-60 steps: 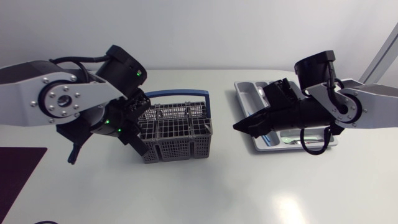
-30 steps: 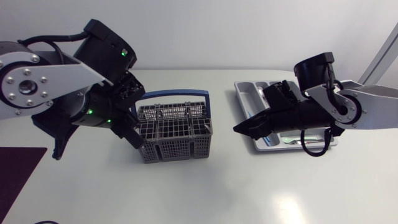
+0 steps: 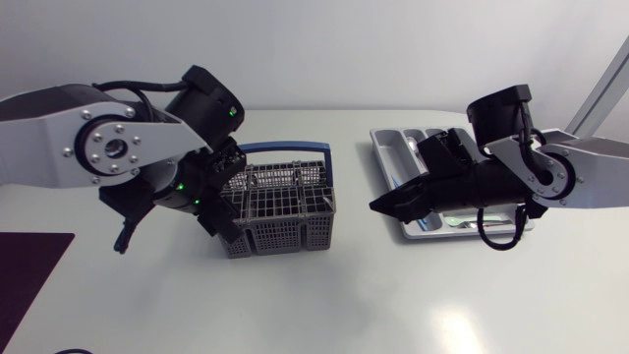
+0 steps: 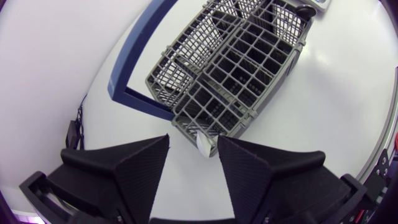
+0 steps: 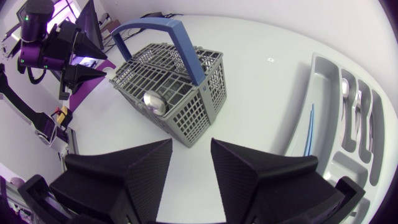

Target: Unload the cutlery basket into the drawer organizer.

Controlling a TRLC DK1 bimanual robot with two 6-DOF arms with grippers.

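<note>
The grey cutlery basket (image 3: 280,206) with a blue handle (image 3: 285,149) stands mid-table. In the right wrist view a spoon bowl (image 5: 153,102) shows inside the basket (image 5: 171,87). My left gripper (image 3: 221,224) is at the basket's left end. Seen from its own wrist, the left gripper (image 4: 193,142) is open, just short of the basket (image 4: 230,68), with the white end of a piece of cutlery sticking up out of the basket between the fingertips. The grey drawer organizer (image 3: 385,147) lies at the right; the right wrist view shows its compartments (image 5: 323,68) holding several pieces of cutlery (image 5: 354,106). My right gripper (image 3: 376,204) hangs open and empty between basket and organizer (image 5: 191,144).
A dark purple mat (image 3: 25,275) lies at the table's front left corner. My right arm (image 3: 531,167) stretches over the organizer's near half. A thin blue stick (image 5: 310,127) lies in one organizer compartment.
My left arm swung up and away to the left, then came back to the basket's left end, and its fingers spread apart. The right arm kept still.
</note>
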